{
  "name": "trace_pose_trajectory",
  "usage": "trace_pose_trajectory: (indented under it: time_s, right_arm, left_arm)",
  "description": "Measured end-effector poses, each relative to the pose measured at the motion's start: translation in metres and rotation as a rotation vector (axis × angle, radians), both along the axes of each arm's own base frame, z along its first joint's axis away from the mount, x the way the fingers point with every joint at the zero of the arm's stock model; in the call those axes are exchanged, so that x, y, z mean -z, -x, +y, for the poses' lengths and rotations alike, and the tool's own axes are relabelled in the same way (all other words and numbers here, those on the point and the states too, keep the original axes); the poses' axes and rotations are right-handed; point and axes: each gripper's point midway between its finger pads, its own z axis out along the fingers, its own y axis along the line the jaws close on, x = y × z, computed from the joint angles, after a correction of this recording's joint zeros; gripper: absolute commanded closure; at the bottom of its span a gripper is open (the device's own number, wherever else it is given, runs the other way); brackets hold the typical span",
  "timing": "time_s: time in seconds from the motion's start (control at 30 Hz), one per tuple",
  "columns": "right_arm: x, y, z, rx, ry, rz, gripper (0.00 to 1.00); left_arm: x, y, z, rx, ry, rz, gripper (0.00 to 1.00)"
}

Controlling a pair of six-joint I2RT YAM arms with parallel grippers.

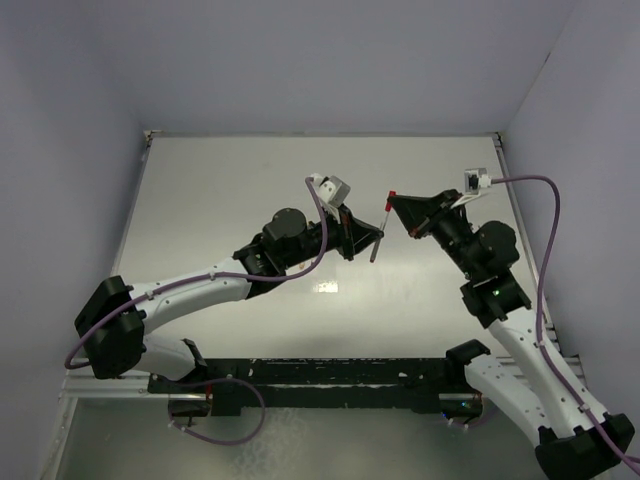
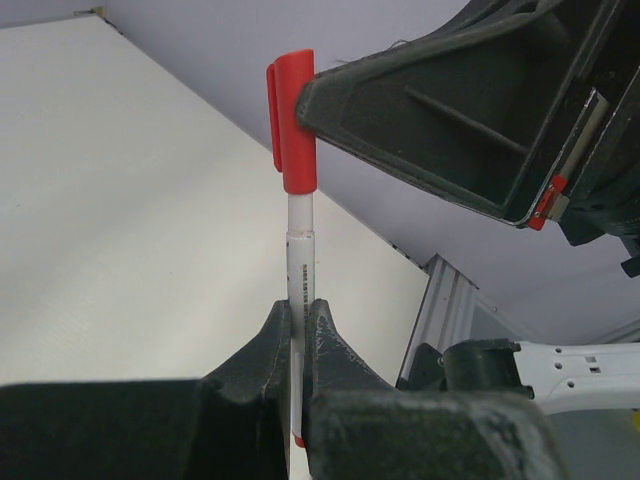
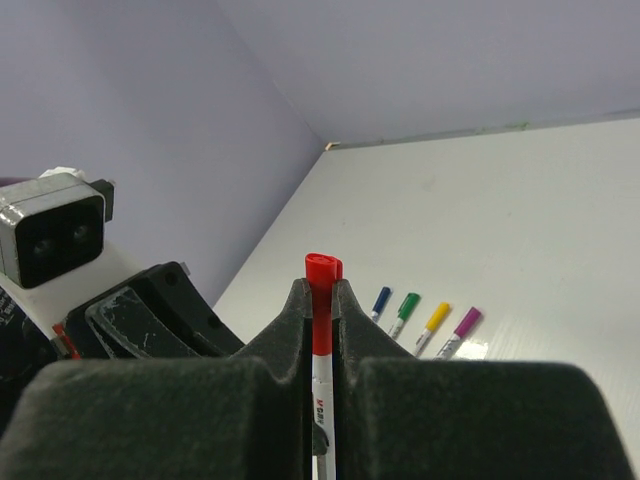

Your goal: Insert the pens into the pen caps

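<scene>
A pale grey-white pen (image 2: 298,250) with a red cap (image 2: 293,120) on its upper end is held in the air between both grippers. My left gripper (image 2: 298,305) is shut on the pen's barrel, whose red lower end (image 2: 297,440) shows below the fingers. My right gripper (image 3: 320,285) is shut on the red cap (image 3: 322,300), and the barrel (image 3: 324,390) runs down between its fingers. In the top view the left gripper (image 1: 374,238) and right gripper (image 1: 393,204) meet above the table's middle with the pen (image 1: 381,228) between them.
Four capped pens lie side by side on the white table in the right wrist view: blue (image 3: 381,300), green (image 3: 406,309), yellow (image 3: 435,320), purple (image 3: 463,324). Only the ends of some show in the top view. Pale walls close the table (image 1: 220,200) at back and sides.
</scene>
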Motion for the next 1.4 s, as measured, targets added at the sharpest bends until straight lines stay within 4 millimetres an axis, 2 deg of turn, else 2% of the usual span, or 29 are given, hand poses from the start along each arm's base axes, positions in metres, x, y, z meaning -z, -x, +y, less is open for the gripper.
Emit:
trace_pose_trajectory:
  time_s: [0.2, 0.57, 0.9, 1.2, 1.4]
  right_arm:
    - [0.015, 0.001, 0.008, -0.05, 0.034, 0.044, 1.0]
    - [0.025, 0.004, 0.017, -0.113, 0.066, 0.058, 1.0]
    - [0.046, -0.01, 0.018, -0.109, 0.145, 0.111, 1.0]
    - [0.047, -0.013, 0.016, -0.104, 0.189, 0.108, 1.0]
    - [0.057, -0.018, 0.017, -0.106, 0.208, 0.135, 1.0]
  left_arm:
    - [0.005, -0.005, 0.004, -0.016, -0.006, 0.011, 1.0]
    - [0.008, -0.009, 0.006, -0.025, 0.024, 0.062, 1.0]
    - [0.027, -0.026, 0.004, -0.002, 0.044, 0.16, 1.0]
    - [0.026, -0.032, 0.004, 0.023, 0.031, 0.173, 1.0]
    - [0.035, -0.038, 0.005, 0.017, 0.009, 0.193, 1.0]
